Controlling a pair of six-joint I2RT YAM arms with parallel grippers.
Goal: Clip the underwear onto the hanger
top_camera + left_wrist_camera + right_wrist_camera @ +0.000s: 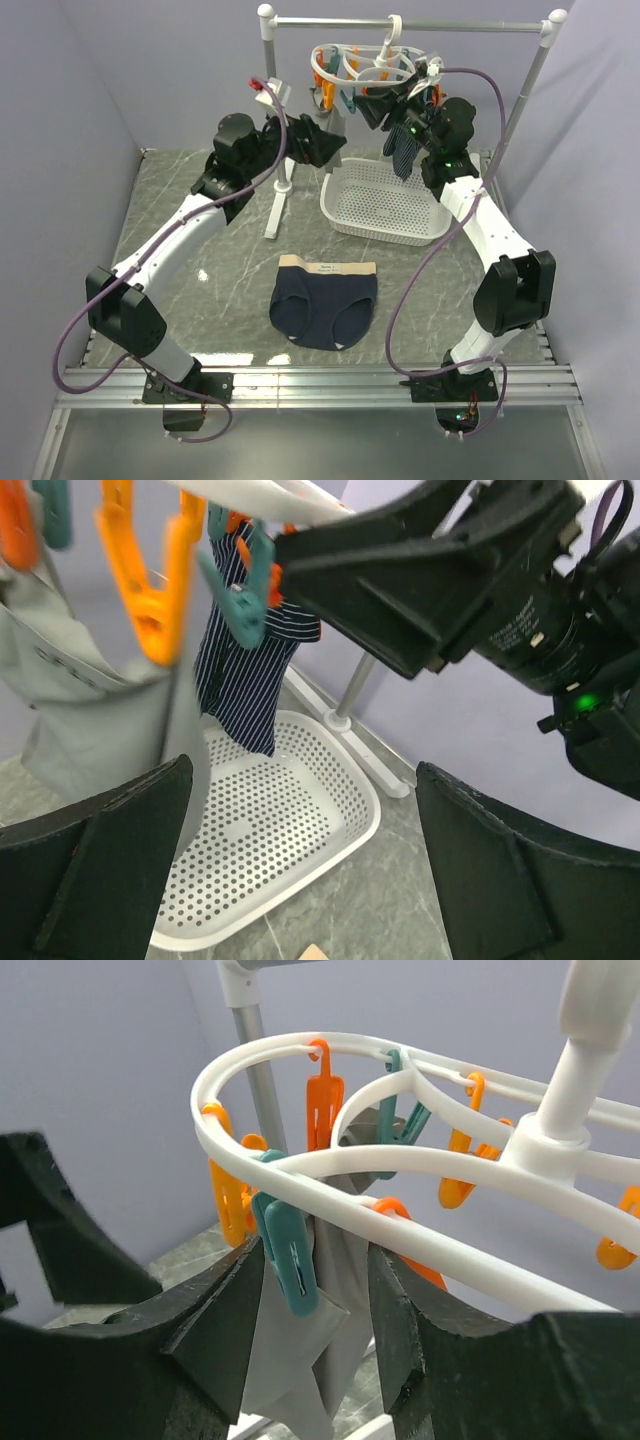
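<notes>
Underwear (323, 308), lower centre of the top view: dark navy body, beige waistband with small dark print. Hanger (400, 1157): white plastic. Its clothespins (290, 1250): orange and teal. Cloth (245, 670) hanging at upper centre of the left wrist view: navy with fine white pinstripes. Second hanging cloth (90, 710): plain grey. Basket (385, 200): white, dotted with perforations. Table (240, 300): grey marble pattern, pale veins. Arms (480, 215): white links, black joints, purple cables.
</notes>
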